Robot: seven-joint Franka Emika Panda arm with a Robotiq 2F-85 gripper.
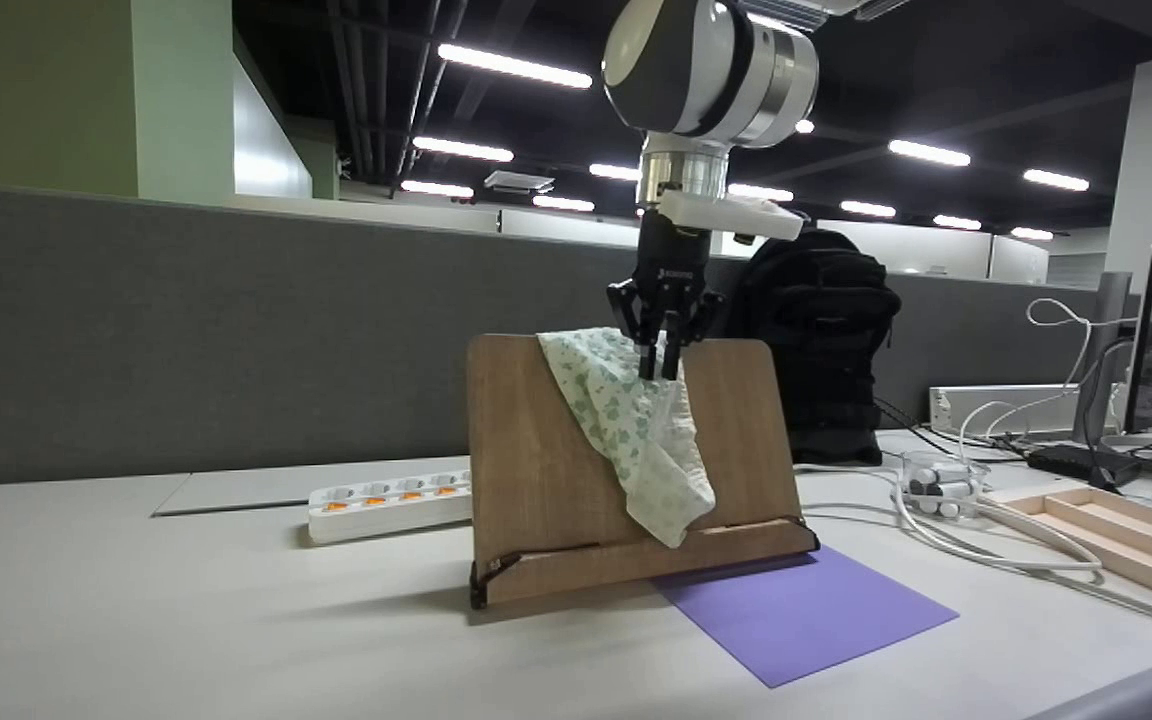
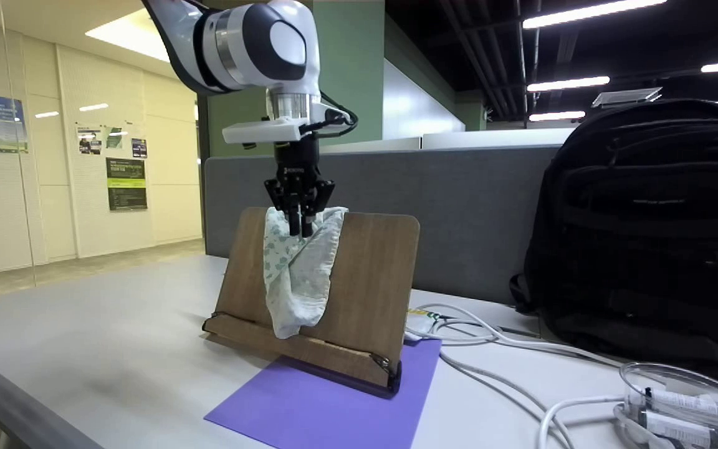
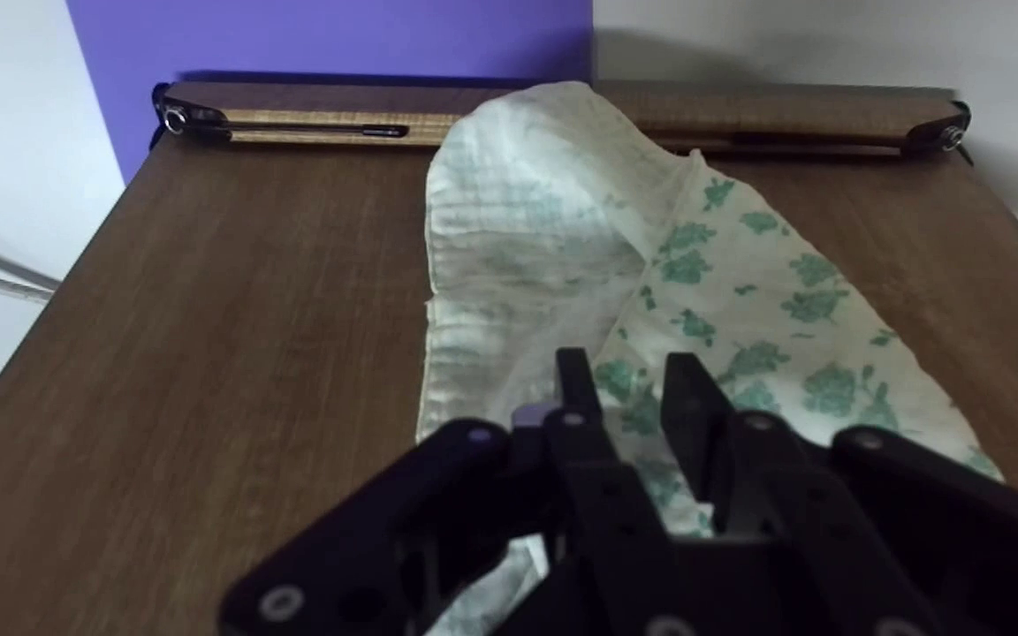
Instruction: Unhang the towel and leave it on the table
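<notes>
The towel (image 1: 626, 430), white with green leaf print, hangs over the top edge of the brown wooden board (image 1: 526, 450) and down its front. It also shows in an exterior view (image 2: 300, 293) and in the wrist view (image 3: 553, 212). The part behind the board is hidden. My gripper (image 1: 660, 372) points down in front of the towel near the board's top edge, also in an exterior view (image 2: 300, 231). In the wrist view its fingers (image 3: 630, 358) are partly open, with towel visible through the gap and none seen pinched. The grey-white table (image 1: 236, 620) lies under the board.
A purple sheet (image 1: 806, 610) lies partly under the board stand. A white power strip (image 1: 391, 510) is beside it. A black backpack (image 2: 658, 237) stands against the grey partition. Cables (image 2: 496, 374), a clear container of vials (image 1: 941, 485) and a wooden tray (image 1: 1126, 540) are also on the table.
</notes>
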